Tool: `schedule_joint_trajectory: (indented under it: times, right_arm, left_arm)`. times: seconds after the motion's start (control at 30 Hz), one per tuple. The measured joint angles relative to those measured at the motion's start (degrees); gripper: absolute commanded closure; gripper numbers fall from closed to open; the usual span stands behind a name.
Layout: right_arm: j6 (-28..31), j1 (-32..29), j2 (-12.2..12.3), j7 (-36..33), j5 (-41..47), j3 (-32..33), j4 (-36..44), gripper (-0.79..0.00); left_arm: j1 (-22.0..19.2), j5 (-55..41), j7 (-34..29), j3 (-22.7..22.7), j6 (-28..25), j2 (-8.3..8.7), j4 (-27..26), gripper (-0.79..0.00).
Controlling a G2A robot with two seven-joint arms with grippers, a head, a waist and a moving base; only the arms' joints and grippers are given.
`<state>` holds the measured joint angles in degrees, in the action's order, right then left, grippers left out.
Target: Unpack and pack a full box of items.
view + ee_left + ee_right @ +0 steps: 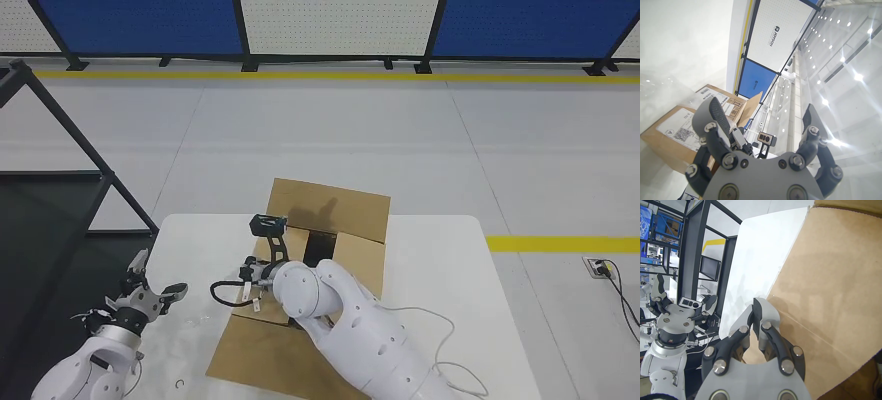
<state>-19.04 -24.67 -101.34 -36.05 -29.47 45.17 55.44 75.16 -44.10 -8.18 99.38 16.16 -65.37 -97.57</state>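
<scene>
The box [330, 208] mid-frame looks like light, stiff cardboard; pinch a flap [829, 275] edge. The right tool [755, 311] is clenched empty; the left tool [762, 106] is released.

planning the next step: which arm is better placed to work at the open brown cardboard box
Right, probably: the right gripper is at a flap of the brown cardboard box; the left gripper is open but apart from it.

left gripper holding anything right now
No, the left gripper has its fingers spread wide apart with nothing between them.
</scene>
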Motion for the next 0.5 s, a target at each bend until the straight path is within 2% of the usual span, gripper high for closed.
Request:
schedule_joint_trajectory:
  times: [0.27, 0.5]
  right_arm:
    - [1.3, -1.5, 0.1, 2.4, 0.1, 2.2, 2.9, 0.000]
    - [1.0, -4.1, 1.1, 1.2, -1.8, 4.5, 7.8, 0.000]
  left_arm:
    - [-0.1, 1.8, -1.3, -1.2, 0.3, 0.01, -0.2, -0.785]
    - [-0.6, 2.2, -1.9, -1.9, 0.9, -0.03, -0.1, -0.785]
